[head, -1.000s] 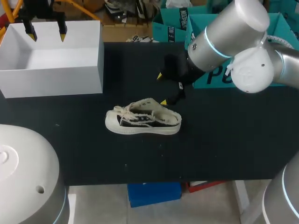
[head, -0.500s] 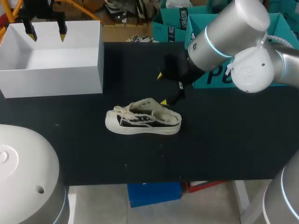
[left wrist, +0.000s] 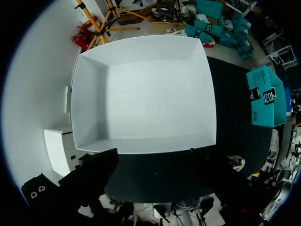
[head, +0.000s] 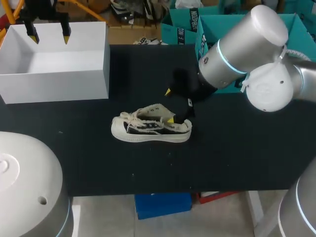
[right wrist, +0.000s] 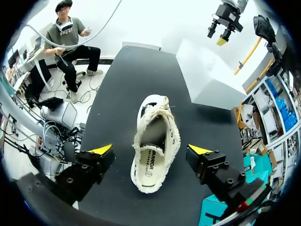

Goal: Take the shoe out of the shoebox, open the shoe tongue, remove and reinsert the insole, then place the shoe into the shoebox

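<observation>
Right gripper [head: 170, 105] [right wrist: 150, 149]: fingers are held wide apart, clamped on nothing. In the right wrist view the two yellow tips are seen flanking the heel half of the shoe [head: 150, 129] [right wrist: 155, 150], one on each side, with dark table surface visible between each tip and the shoe's edge. In the head view one tip is seen at the far side of the heel and the other overlaps the heel collar; contact there cannot be judged from that view. The shoe is recorded outside the box, upright on its sole near the middle of the black table [head: 237, 148] [right wrist: 117, 94], toe pointing left and heel right. Cream upper with frayed edging, dark side panel and loosened laces are noted. The mouth of the shoe is spread open, and the insole [right wrist: 150, 167] is seen lying inside it, pale with a printed mark at the heel. Left gripper [head: 49, 37] [left wrist: 153, 165] [right wrist: 225, 21]: fingers are likewise apart and nothing is held; it is positioned above the far edge of the shoebox [head: 54, 84] [left wrist: 89, 94] [right wrist: 207, 80]. The shoebox, white and open-topped, is located at the far left of the table, well apart from the shoe.
</observation>
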{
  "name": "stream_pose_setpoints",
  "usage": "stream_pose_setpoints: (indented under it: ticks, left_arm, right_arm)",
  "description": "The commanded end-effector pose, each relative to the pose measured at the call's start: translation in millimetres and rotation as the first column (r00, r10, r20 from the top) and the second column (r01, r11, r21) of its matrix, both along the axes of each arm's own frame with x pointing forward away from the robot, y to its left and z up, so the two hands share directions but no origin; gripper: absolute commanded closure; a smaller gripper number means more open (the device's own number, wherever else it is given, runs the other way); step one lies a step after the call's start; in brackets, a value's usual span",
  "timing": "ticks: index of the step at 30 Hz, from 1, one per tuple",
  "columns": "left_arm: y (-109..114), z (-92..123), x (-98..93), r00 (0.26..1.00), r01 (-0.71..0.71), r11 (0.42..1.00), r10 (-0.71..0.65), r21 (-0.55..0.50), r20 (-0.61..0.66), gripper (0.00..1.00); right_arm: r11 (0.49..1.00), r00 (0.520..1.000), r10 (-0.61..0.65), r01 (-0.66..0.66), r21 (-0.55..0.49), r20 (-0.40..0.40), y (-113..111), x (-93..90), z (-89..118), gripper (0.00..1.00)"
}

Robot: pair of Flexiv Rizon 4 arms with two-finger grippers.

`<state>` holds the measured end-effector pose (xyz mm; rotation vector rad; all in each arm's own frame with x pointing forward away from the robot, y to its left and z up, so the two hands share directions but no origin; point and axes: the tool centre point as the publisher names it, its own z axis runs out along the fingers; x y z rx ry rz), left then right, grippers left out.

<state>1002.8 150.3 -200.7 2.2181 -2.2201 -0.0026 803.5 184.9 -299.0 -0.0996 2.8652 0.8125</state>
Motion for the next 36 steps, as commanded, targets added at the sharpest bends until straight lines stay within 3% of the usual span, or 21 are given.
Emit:
stream_pose_setpoints:
  ticks: [1, 12, 23, 36]
  left_arm:
    - [-0.2, 0.6, -0.8, 1.0, -0.001, 1.0, 0.001, 0.001, 0.0, 0.0]
    - [-0.2, 0.6, -0.8, 1.0, -0.001, 1.0, 0.001, 0.001, 0.0, 0.0]
    - [-0.2, 0.6, -0.8, 1.0, -0.001, 1.0, 0.001, 0.001, 0.0, 0.0]
    - [-0.2, 0.6, -0.8, 1.0, -0.001, 1.0, 0.001, 0.001, 0.0, 0.0]
  right_arm:
    - [0.998, 1.0, -0.022, 0.022, 0.065, -0.002, -7.3, 1.5, -17.9, 0.0]
    - [0.975, 0.997, -0.067, 0.075, 0.21, -0.044, -12.7, 1.7, -46.9, 0.0]
    - [0.93, 0.999, -0.046, 0.052, 0.364, -0.025, -13.8, 1.4, -59.3, 0.0]
    - [0.89, 0.996, -0.054, 0.079, 0.45, -0.067, -18.1, 7.5, -87.2, 0.0]
